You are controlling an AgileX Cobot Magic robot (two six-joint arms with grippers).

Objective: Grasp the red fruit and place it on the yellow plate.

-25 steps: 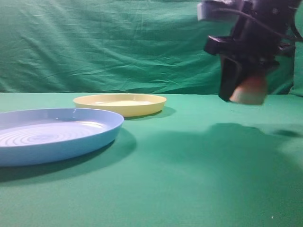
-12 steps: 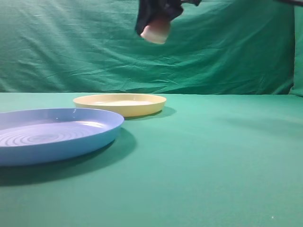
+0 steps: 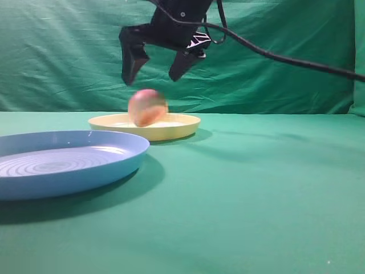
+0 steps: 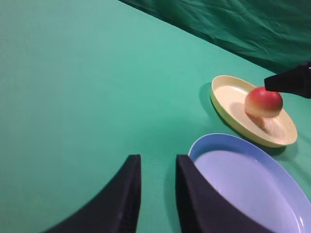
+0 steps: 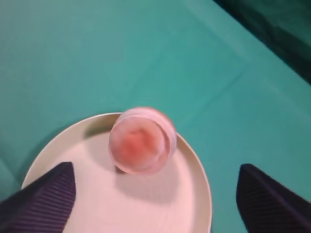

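The right hand (image 3: pixel 158 73) had sprung open over the yellow plate (image 3: pixel 171 132) — the red fruit (image 3: pixel 147 107) was dropping free, blurred, delivery nearly done.

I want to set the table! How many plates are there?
2. The yellow plate sits farther back, under the red fruit. The blue plate is nearer, to the left. None seem hidden.
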